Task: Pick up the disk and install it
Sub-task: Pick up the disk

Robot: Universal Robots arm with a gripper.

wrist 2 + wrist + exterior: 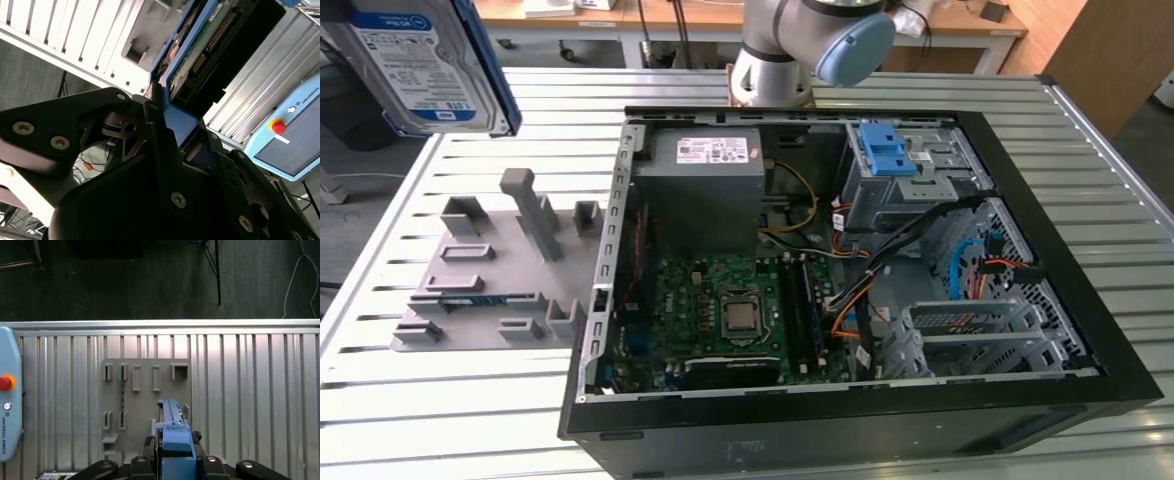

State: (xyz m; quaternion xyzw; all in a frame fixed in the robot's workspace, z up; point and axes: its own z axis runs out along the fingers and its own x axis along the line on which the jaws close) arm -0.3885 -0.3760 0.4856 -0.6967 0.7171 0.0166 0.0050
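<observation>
The disk (420, 65), silver with a blue-and-white label and a blue frame, hangs high over the table at the exterior view's left, above the grey holder plate. In the first wrist view the disk (171, 432) shows edge-on, its blue frame standing between the black jaws of my gripper (173, 456). In the second wrist view my gripper (172, 122) is shut on the frame of the disk (205, 47), whose green circuit board and connector show.
An open computer case (607, 300) lies on the slatted table, with a grey power supply box (707, 185) and a drive bay carrying a blue latch (887, 150). A grey holder plate (487, 270) sits beside the case. A teach pendant (7, 405) lies at the table edge.
</observation>
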